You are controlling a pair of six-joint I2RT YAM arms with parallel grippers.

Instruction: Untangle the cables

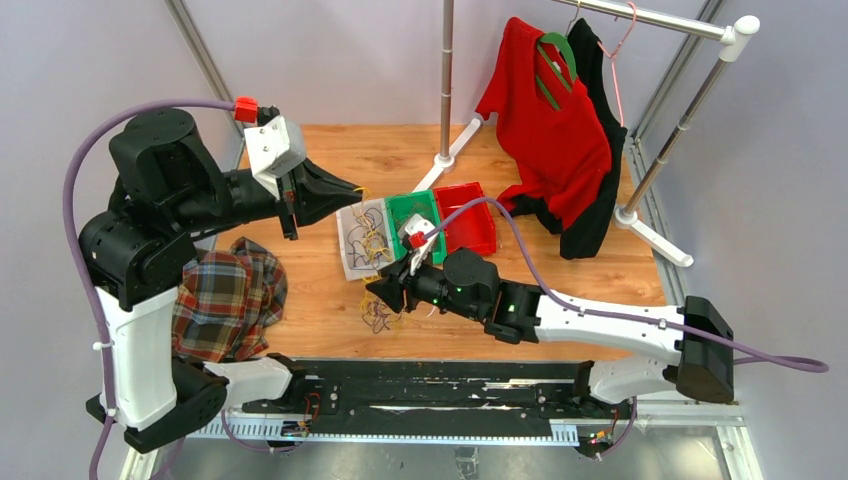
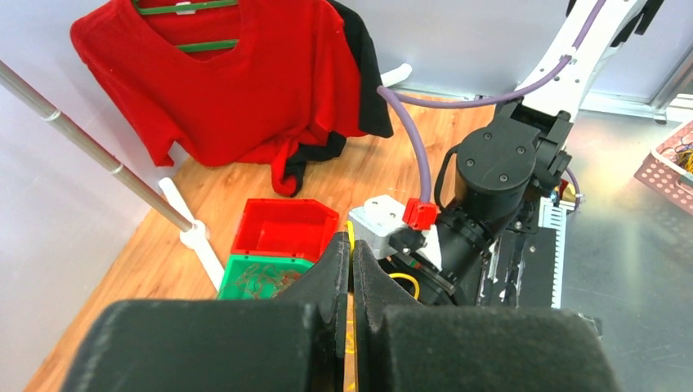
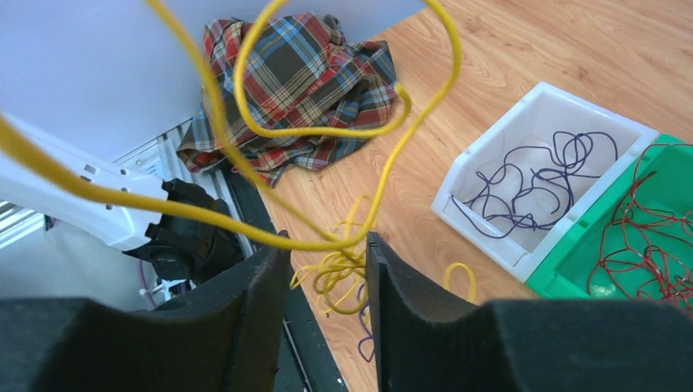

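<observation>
My left gripper (image 2: 352, 245) is shut on a yellow cable (image 2: 350, 230), a thin strand pinched at its fingertips; in the top view it (image 1: 355, 192) hovers over the white bin (image 1: 352, 262). Yellow cable loops (image 3: 327, 131) hang in front of my right gripper (image 3: 327, 242), whose jaws stand apart with one strand crossing the gap, not pinched. Below them a tangle of yellow and purple cables (image 3: 339, 273) lies on the wood, also seen from above as the tangle (image 1: 380, 315). Purple cables (image 3: 531, 184) lie in the white bin, red-brown cables (image 3: 646, 237) in the green bin (image 1: 421, 203).
A red bin (image 1: 470, 215) stands right of the green one. A plaid cloth (image 1: 228, 300) lies crumpled at the left. A clothes rail's foot (image 1: 445, 160) and red and black shirts (image 1: 550, 120) hang at the back right. A pink basket (image 2: 670, 155) sits off the table.
</observation>
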